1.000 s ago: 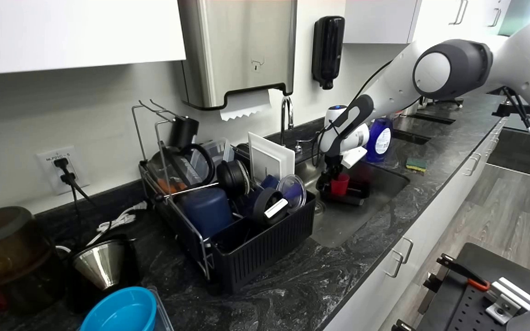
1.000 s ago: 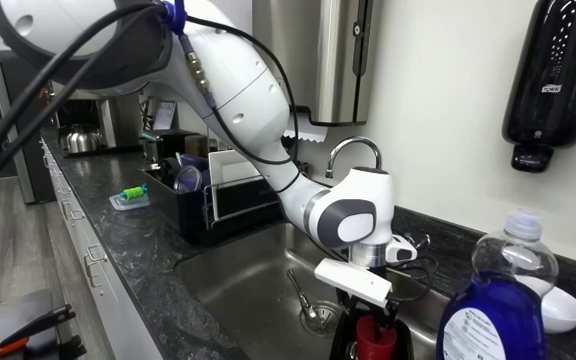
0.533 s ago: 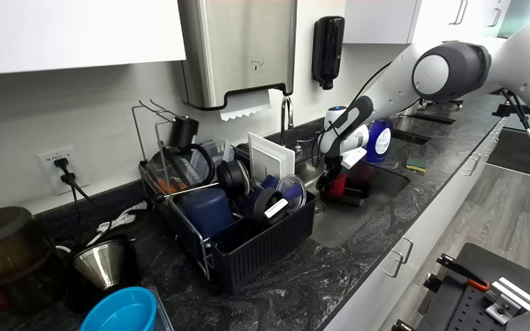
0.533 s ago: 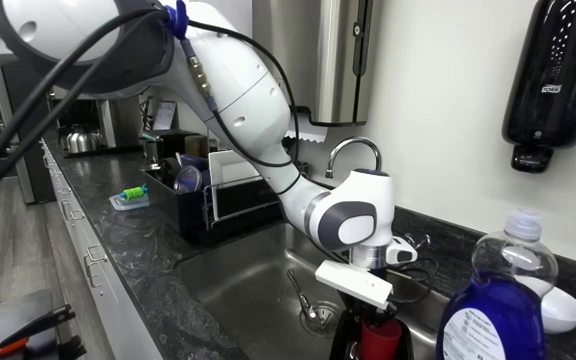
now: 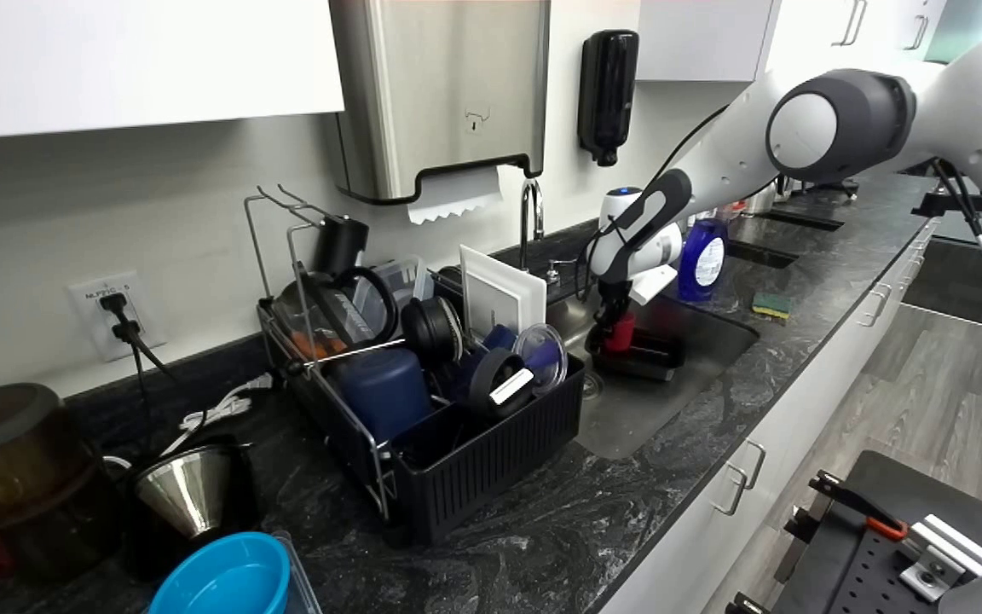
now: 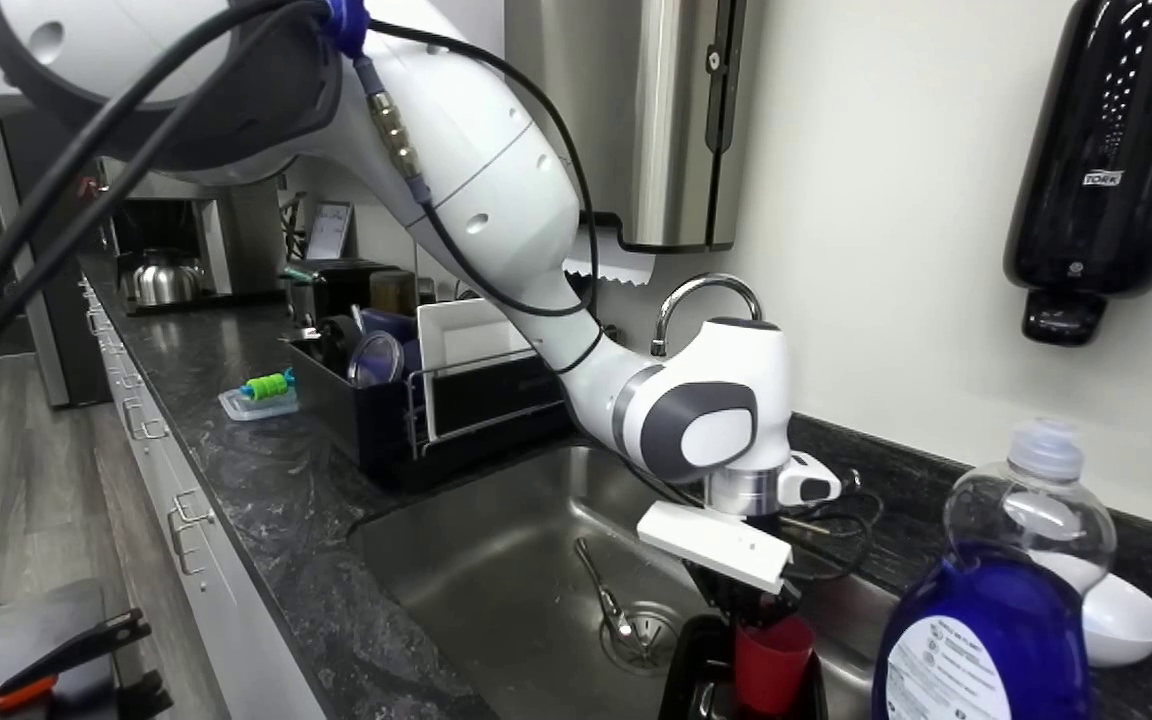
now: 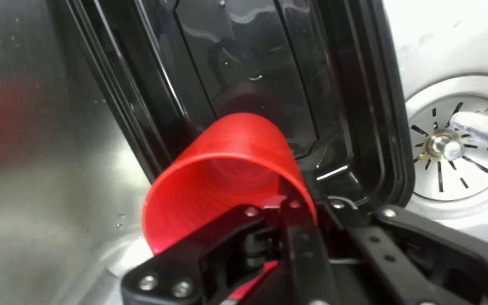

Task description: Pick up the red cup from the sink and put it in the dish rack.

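Red cup (image 6: 774,665) raised slightly | gripper (image 7: 309,207) pinching its wall | black dispenser (image 6: 1106,150): "TORK"

Black wall dispenser (image 6: 1101,225): TORK, dark letters on a small white tag (image 6: 1102,178), lower down a small round emblem (image 6: 1075,268). Outlet cover (image 5: 140,304): I get NLP2 up front, a lone 5 at the end, middle smudged. Blue bottle (image 6: 1026,630): white label (image 6: 946,668), print too small for me. Container (image 5: 350,317) in dish rack (image 5: 491,465): pale lettering, unreadable from here.
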Robot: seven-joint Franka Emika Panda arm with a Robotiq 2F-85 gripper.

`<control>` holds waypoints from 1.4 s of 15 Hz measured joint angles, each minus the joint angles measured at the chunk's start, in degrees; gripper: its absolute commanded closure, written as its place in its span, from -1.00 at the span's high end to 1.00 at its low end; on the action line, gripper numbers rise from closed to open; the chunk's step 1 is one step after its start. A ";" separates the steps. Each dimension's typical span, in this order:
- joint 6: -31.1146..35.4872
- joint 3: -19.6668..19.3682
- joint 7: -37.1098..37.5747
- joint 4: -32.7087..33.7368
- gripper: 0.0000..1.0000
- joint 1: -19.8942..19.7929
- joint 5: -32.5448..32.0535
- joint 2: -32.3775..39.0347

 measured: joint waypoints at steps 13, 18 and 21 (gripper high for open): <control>1.98 -0.56 1.84 -17.20 -0.98 2.60 -0.17 -16.43; 2.31 -1.27 1.84 -27.96 -0.98 2.54 -0.17 -25.73; 2.34 -1.40 1.84 -32.66 -0.91 2.42 -0.09 -29.94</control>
